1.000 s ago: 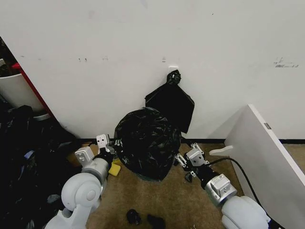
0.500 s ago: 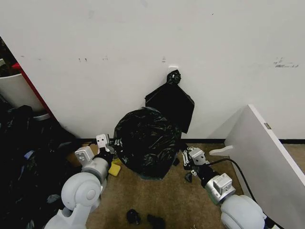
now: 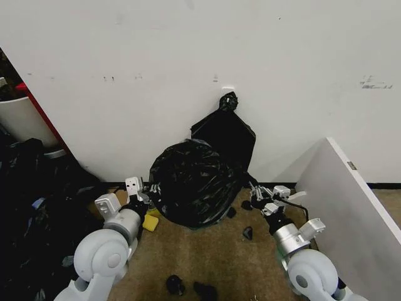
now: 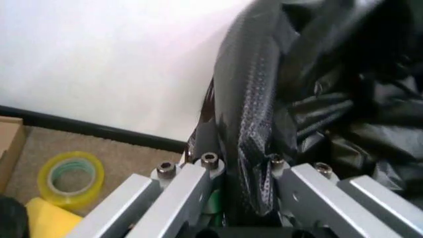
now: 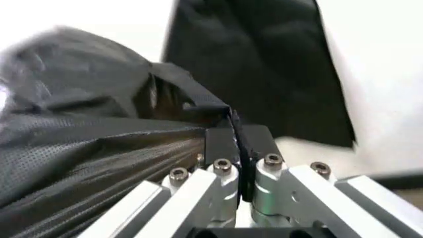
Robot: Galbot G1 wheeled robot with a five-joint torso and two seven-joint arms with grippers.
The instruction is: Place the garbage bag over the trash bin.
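**Bag draped over bin, both grippers pinching its edges**

Wall (image 3: pixel 188 63) behind, carpet floor (image 3: pixel 207 263) in front, white panel (image 3: pixel 351 207) leaning at the robot's right. Garbage bag (image 3: pixel 191 188) sits against the wall as a domed mass; the trash bin is presumably under it, fully hidden.

Left gripper (image 3: pixel 145 190) at the bag's left flank, fingers (image 4: pixel 201 144) closed on a fold of film. Right gripper (image 3: pixel 257 194) at the lower right edge, fingers (image 5: pixel 221 144) clamped on a stretched strip.

The bag lies between the two grippers, both about equally near. My read: the hem must go down and outward. Room is tight: wall behind, panel right, tape roll (image 4: pixel 69 176) and clutter left.
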